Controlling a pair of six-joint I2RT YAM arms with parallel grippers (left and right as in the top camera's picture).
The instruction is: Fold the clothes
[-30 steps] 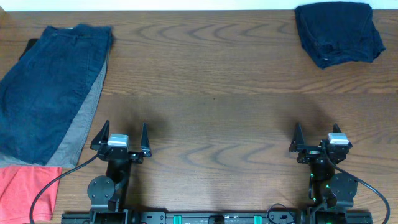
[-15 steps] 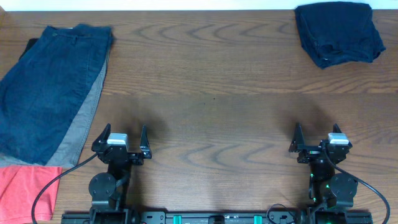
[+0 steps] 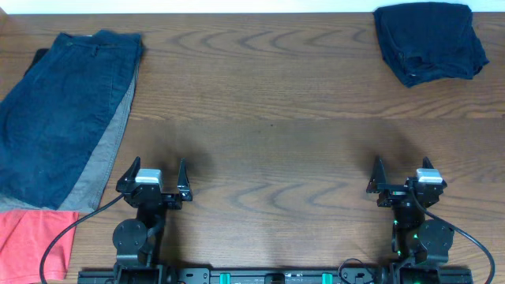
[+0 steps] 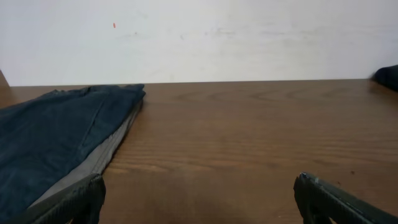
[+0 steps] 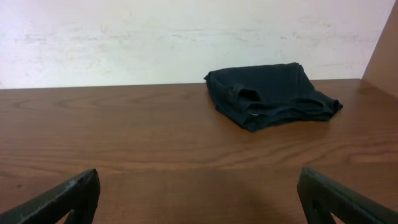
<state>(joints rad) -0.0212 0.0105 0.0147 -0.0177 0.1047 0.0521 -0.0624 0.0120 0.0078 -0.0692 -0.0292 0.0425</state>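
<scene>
The clothes, dark navy shorts [image 3: 428,41], lie in a folded bundle at the far right corner of the table; in the right wrist view they [image 5: 270,94] sit ahead and slightly right. A sliver of them [image 4: 389,76] shows at the right edge of the left wrist view. My left gripper [image 3: 158,163] stands open near the front left, nothing between its fingers [image 4: 73,200]. My right gripper [image 3: 402,162] stands open near the front right, far from the bundle, its fingers [image 5: 339,198] wide apart over bare wood.
Faded denim-blue shorts [image 3: 59,110] lie flat at the far left on a grey garment [image 3: 102,162]. A coral-red garment [image 3: 28,241] sits at the front left corner. Cables run from both grippers down to the front edge. A white wall backs the table.
The left gripper has come down slightly. The right arm and the garments have not moved.
</scene>
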